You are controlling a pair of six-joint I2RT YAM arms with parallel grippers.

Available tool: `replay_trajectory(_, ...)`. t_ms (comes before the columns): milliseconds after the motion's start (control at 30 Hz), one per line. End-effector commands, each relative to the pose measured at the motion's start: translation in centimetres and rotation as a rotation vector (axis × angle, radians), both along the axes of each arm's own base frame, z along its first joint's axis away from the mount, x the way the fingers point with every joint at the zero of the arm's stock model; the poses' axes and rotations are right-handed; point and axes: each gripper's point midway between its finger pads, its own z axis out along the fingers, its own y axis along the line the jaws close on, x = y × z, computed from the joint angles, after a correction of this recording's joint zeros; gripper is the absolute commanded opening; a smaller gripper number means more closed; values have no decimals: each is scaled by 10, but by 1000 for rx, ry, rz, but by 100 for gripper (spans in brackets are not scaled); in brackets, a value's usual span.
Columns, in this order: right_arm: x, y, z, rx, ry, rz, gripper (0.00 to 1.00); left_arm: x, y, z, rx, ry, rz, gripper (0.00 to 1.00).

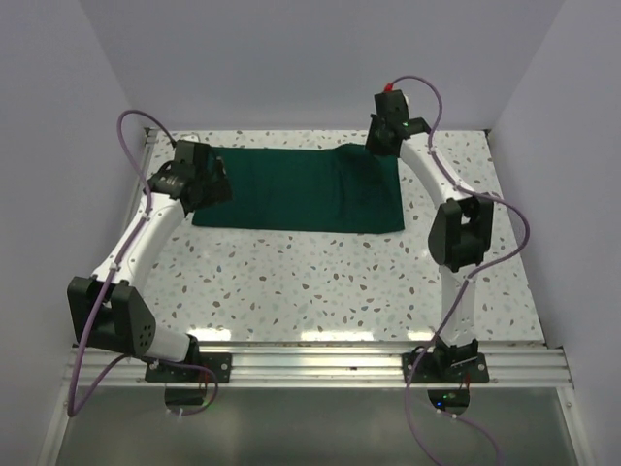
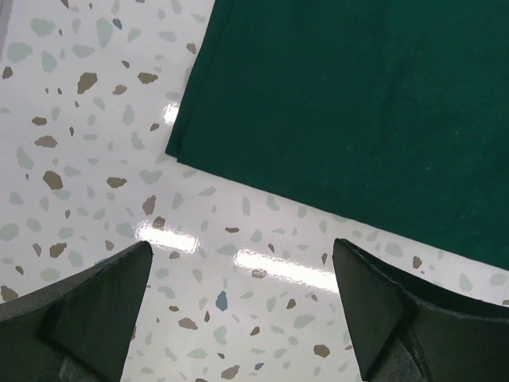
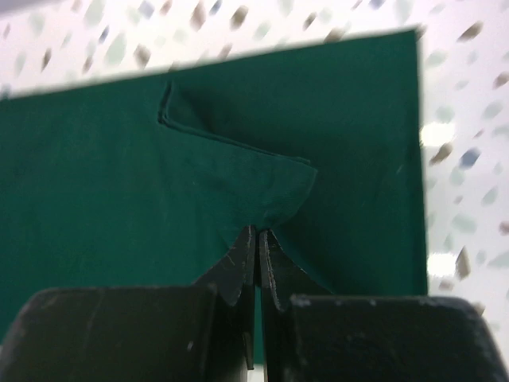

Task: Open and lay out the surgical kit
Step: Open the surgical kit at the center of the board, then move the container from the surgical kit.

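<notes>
The surgical kit shows only as its dark green cloth drape (image 1: 291, 189), lying folded flat at the back of the table. No steel tray or instruments show. My right gripper (image 1: 380, 146) is shut on a fold of the drape (image 3: 262, 203) at its back right part and lifts that flap slightly. My left gripper (image 1: 206, 189) is open and empty, hovering over bare table just off the drape's near left corner (image 2: 171, 147). In the left wrist view the drape (image 2: 358, 103) fills the upper right.
The speckled white table (image 1: 320, 282) is walled by lilac panels at the back and sides. A metal rail (image 1: 320, 364) runs along the near edge where both arm bases are bolted. Purple cables loop off both arms.
</notes>
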Motion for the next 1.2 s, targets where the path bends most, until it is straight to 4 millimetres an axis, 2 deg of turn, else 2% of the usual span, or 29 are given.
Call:
replay_trajectory(0,-61,45,20,76,58,185,0,18,2,41,-18,-153,24,100)
replay_trajectory(33,-83,51,45,81,25,222,0,21,2,44,-14,-169,24,100)
replay_trajectory(67,-115,61,20,54,102,264,0,23,2,45,-14,-175,26,100)
replay_trajectory(100,-135,63,23,46,109,291,0,25,3,47,-14,-184,27,100)
replay_trajectory(133,-161,59,40,38,99,309,0,29,2,50,-16,-201,27,100)
replay_trajectory(167,-192,55,20,12,166,326,0,32,2,50,-15,-204,30,100)
replay_trajectory(200,-215,48,16,1,207,333,0,34,1,51,-16,-212,28,100)
replay_trajectory(233,-237,40,36,23,172,334,0,39,1,57,-20,-231,30,100)
replay_trajectory(267,-261,27,16,5,236,326,0,41,1,57,-19,-233,31,100)
replay_trajectory(300,-282,16,12,-8,277,324,0,44,1,60,-21,-244,33,100)
replay_trajectory(400,-327,-12,12,-33,293,309,0,53,-2,70,-30,-274,30,100)
replay_trajectory(433,-346,-21,1,-49,350,313,0,55,-2,75,-33,-289,30,100)
replay_trajectory(500,-363,-30,1,-52,361,314,0,58,-2,77,-33,-295,32,100)
replay_trajectory(567,-385,-36,-14,-60,435,332,0,61,-3,77,-33,-295,31,100)
replay_trajectory(633,-398,-40,-22,-57,474,340,0,61,-2,76,-33,-291,32,100)
replay_trajectory(667,-404,-42,-29,-58,499,327,0,61,-3,73,-32,-284,29,100)
replay_trajectory(700,-408,-45,-33,-70,536,311,18,60,-4,72,-32,-279,25,100)
replay_trajectory(733,-408,-47,-34,-77,553,289,87,59,-3,68,-30,-266,21,100)
replay_trajectory(767,-403,-47,-29,-88,548,276,98,58,-3,66,-29,-258,19,100)
replay_trajectory(833,-400,-62,-34,-189,620,222,99,54,-5,61,-29,-234,8,100)
replay_trajectory(933,-381,-66,-31,-255,623,178,98,52,-12,51,-47,-195,-37,100)
replay_trajectory(1033,-346,-57,-16,-247,508,148,98,53,-33,40,-90,-187,-160,100)
replay_trajectory(1133,-303,-28,0,-174,394,171,98,61,-60,32,-151,-195,-268,100)
replay_trajectory(1167,-287,-15,5,-148,375,185,98,68,-69,17,-177,-155,-299,100)
